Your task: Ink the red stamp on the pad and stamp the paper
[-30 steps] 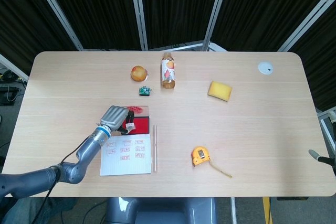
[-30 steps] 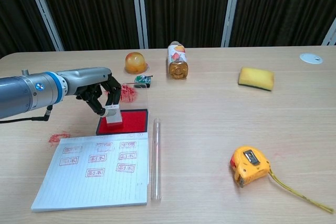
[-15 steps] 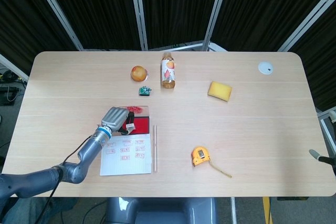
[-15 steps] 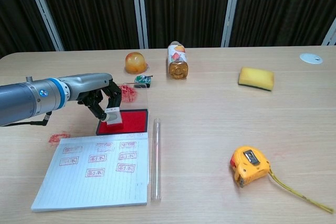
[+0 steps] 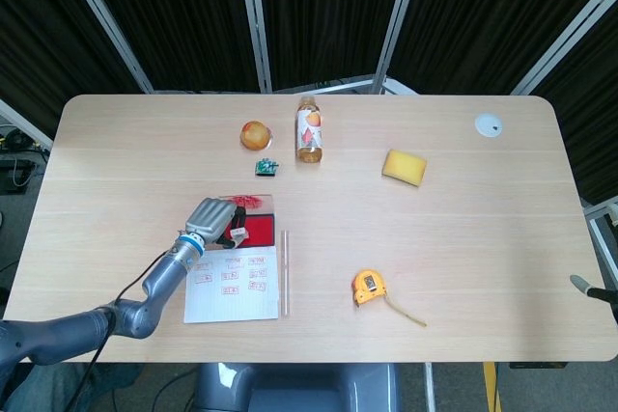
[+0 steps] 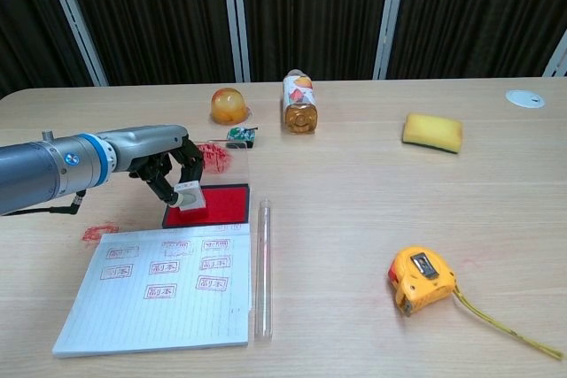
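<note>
On the red ink pad [image 6: 217,204], the left hand [image 6: 168,168] grips the stamp [image 6: 189,195], inking it; the already-marked paper [image 6: 159,294] awaits another print.

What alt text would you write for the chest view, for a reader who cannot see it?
The left hand holds the stamp on the red ink pad, just behind the paper with red prints. A tape measure, sponge and bottle lie elsewhere on the table.
</note>
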You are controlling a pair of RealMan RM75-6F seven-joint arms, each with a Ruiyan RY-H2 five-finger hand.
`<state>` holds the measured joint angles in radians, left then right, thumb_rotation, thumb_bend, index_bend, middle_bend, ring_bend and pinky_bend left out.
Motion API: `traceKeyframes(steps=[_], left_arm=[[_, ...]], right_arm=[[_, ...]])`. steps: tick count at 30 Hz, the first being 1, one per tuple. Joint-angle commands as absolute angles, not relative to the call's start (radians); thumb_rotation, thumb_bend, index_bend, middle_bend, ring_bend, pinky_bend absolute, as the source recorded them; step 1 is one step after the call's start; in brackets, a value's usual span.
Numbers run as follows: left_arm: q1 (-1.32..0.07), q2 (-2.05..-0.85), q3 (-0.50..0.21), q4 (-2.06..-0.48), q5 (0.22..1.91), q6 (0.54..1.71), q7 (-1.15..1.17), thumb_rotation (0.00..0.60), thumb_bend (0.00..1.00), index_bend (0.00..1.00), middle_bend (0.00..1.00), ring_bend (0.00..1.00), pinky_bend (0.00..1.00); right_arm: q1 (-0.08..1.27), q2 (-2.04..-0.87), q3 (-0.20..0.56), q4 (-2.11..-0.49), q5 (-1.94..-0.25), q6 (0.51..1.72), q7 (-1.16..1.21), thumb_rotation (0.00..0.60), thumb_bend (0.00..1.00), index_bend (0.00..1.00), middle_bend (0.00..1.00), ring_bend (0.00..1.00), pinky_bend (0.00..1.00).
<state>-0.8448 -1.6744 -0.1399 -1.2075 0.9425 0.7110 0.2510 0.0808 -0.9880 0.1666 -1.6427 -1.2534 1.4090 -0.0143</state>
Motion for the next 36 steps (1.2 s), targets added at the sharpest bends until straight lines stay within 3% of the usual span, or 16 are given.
traceKeyframes(steps=[1,22,36], left_arm=[[-0.845,-1.676,-0.139,-1.206,0.939,0.709,0.253,0.600,0.42,0.58,0.57,0.84,0.86],[-0.842,-1.689,-0.135,-1.187,0.926,0.720,0.267,0.600,0.42,0.58,0.57,0.84,0.86],[-0.820,-1.583,-0.164,-1.350,0.965,0.768,0.226,0.600,0.42,0.58,0.57,0.84,0.86]], right_arm=[[0.081,-0.988,0.167,-1.643,-1.255,1.410,-0.014,0.600,0.00,0.00,0.00,0.00,0.00],[0.078,-0.984,0.168,-1.645,-1.258,1.416,-0.008,0.600,0.00,0.00,0.00,0.00,0.00],[0.076,-0.983,0.165,-1.648,-1.266,1.418,-0.007,0.600,0.00,0.00,0.00,0.00,0.00]])
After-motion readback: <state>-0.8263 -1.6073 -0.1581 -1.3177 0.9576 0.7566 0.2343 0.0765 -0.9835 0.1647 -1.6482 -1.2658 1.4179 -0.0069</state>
